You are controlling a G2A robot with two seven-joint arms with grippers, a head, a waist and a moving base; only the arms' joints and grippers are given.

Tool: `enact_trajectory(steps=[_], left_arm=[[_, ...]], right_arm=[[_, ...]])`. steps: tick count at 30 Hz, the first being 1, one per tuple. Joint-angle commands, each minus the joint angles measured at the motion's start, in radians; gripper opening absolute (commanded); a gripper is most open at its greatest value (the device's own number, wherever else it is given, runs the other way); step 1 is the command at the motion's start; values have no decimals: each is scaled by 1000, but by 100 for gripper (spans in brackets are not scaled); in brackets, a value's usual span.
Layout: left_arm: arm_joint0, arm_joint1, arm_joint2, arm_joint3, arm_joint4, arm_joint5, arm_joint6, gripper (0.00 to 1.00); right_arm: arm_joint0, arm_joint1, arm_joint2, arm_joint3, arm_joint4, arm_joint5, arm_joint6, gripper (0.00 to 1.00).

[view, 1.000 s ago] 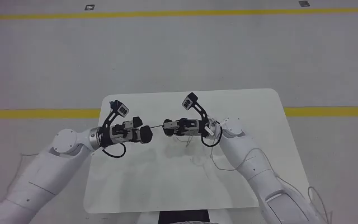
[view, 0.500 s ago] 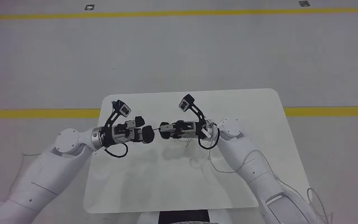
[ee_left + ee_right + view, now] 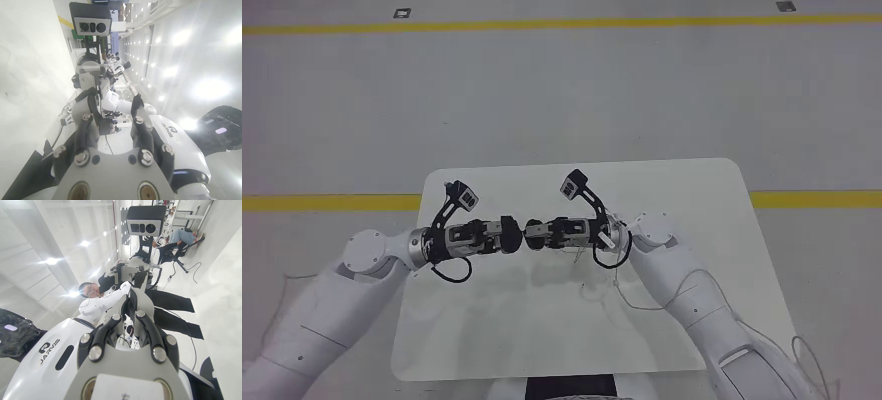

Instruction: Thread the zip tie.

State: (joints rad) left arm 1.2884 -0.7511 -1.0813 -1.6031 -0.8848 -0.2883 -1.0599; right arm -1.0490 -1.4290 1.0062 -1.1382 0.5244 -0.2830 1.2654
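Robotics laboratory: white worktable [image 3: 692,300] on a grey floor [image 3: 642,100], with yellow tape lines [image 3: 812,199] beside and beyond the table.

A dark logo with a short word is showing on a white shell [image 3: 168,130] in the left wrist view, and the same mark on a white casing [image 3: 49,349] in the right wrist view. A small dark floor marker [image 3: 402,13] is lying at eleven o'clock from the table [image 3: 712,300] and a second marker [image 3: 785,6] at one o'clock, both too small to read.

Smooth matt white table [image 3: 692,190], matt black plastic jaws
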Motion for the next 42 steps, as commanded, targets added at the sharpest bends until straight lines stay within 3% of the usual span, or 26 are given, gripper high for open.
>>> enact_trajectory(steps=[1,9,15,18,24,42], left_arm=[[3,-1,-2,0,4,2,-2,0],[12,-7,-13,-1,14,11,-6,0],[20,-9,-23,0,29,17,-4,36],[26,-10,-30,-2,32,21,-3,44],[35,-13,-40,-6,30,26,-4,45],[42,-26,-53,3,49,44,-10,33]], right_arm=[[-2,2,0,-4,-1,0,-3,0],[-8,10,2,-23,-1,1,-9,0],[-13,18,7,-40,-7,2,-15,0],[-13,22,7,-48,-25,9,-20,0],[-18,28,2,-69,-46,20,-33,0],[-15,37,-27,-79,-44,30,-51,0]])
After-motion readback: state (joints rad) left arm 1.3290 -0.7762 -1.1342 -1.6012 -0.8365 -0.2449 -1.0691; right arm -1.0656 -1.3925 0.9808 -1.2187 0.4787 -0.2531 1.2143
